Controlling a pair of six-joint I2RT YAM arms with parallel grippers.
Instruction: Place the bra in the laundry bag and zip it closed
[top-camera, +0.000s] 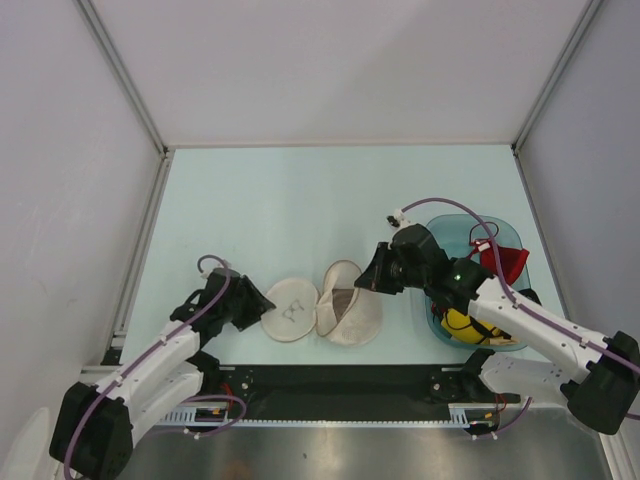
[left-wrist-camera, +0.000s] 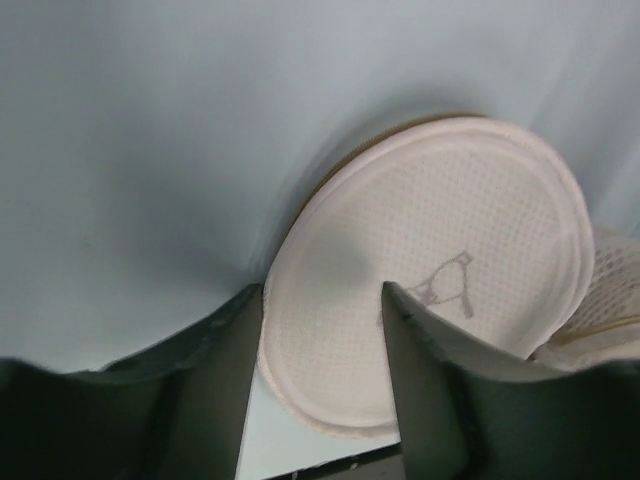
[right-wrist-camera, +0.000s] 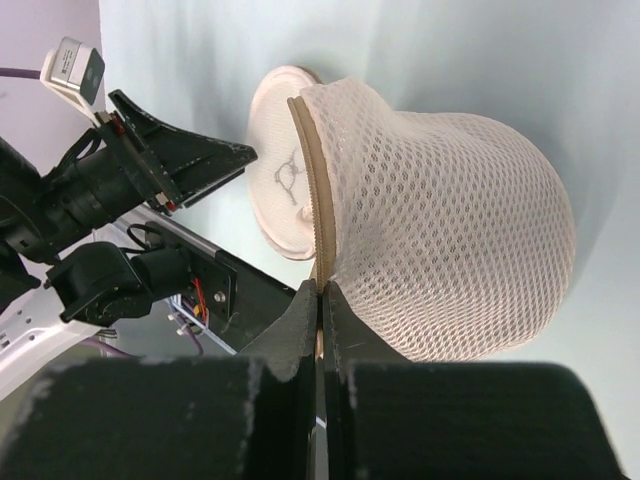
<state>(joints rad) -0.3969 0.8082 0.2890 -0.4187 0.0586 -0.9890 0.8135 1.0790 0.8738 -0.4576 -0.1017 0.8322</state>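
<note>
Our left gripper (left-wrist-camera: 322, 300) stands open, its fingers (left-wrist-camera: 200, 380) either side of the near edge of the laundry bag (left-wrist-camera: 440, 200) (the flat half with the small logo (left-wrist-camera: 445, 280)). We cannot tell whether they press it. Our right gripper (right-wrist-camera: 320, 296) is clamped on the tan rim of the domed mesh half, a pinch only its own wrist view shows. The top view alone shows the bag lying open on the table (top-camera: 300, 200) between the arms, a teal basket (top-camera: 445, 218) to its right. We cannot make out the bra through the mesh.

Cream-white mesh laundry bag (top-camera: 350, 305) — translucent teal basket (top-camera: 452, 233).
</note>
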